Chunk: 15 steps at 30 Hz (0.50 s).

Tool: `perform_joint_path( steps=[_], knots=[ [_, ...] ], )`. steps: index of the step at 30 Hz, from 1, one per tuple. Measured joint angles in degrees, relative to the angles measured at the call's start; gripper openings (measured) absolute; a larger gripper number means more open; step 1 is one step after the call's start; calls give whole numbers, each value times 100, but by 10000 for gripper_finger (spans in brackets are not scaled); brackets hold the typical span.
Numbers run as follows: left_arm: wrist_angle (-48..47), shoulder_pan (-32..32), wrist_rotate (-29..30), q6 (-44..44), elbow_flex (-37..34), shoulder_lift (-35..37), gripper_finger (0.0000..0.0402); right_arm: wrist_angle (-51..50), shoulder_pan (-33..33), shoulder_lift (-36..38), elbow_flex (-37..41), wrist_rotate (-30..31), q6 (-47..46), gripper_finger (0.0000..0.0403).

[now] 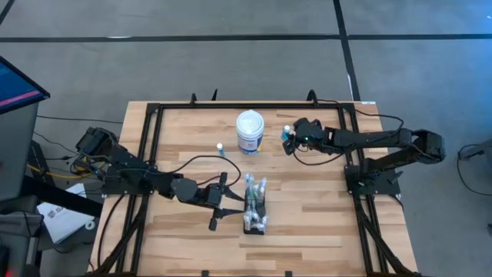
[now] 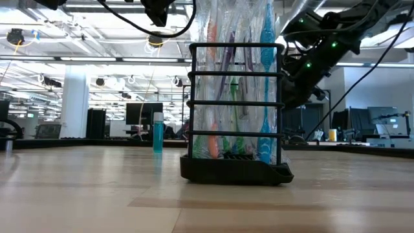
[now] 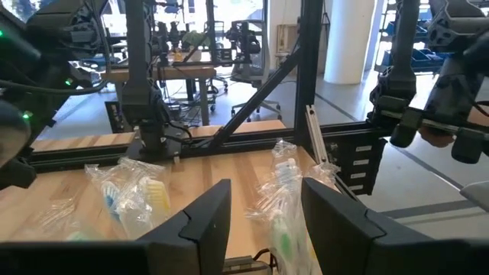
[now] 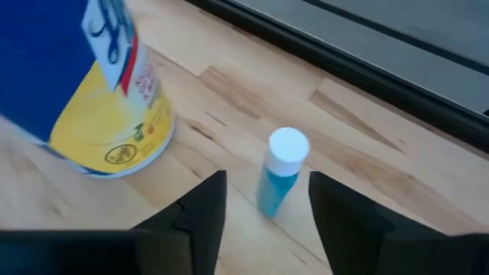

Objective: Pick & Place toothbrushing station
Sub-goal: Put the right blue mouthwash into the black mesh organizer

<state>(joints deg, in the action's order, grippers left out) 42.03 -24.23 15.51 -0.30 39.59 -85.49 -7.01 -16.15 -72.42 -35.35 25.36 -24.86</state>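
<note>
Toothbrushes in clear wrappers stand packed in the toothbrushing station point(image 2: 234, 113), a black wire rack that fills the middle of the low view. From above, the toothbrushing station point(image 1: 255, 204) sits near the front middle of the wooden table point(image 1: 323, 223), its long side running front to back. The left gripper point(image 1: 229, 201) is just beside it on the left, jaws partly open and holding nothing, pointed at the rack's long side. This arm is much the nearer. The right gripper point(image 1: 290, 140) is well apart at the back right, jaws about half open and empty, with a small blue bottle point(image 4: 280, 169) standing between the fingers. A white tub point(image 1: 250, 131) stands near it.
</note>
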Motion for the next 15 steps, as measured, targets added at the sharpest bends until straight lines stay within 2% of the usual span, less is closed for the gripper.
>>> perform_joint_path(
  steps=[7, 15],
  knots=[
    [2, 0, -2, 0, 0, 4, 153, 2, -210, 0, 0, -2, 0, 213],
    [-1, 0, -7, 0, 0, 273, 153, 16, -380, -4, 0, -15, 0, 219]
  ],
)
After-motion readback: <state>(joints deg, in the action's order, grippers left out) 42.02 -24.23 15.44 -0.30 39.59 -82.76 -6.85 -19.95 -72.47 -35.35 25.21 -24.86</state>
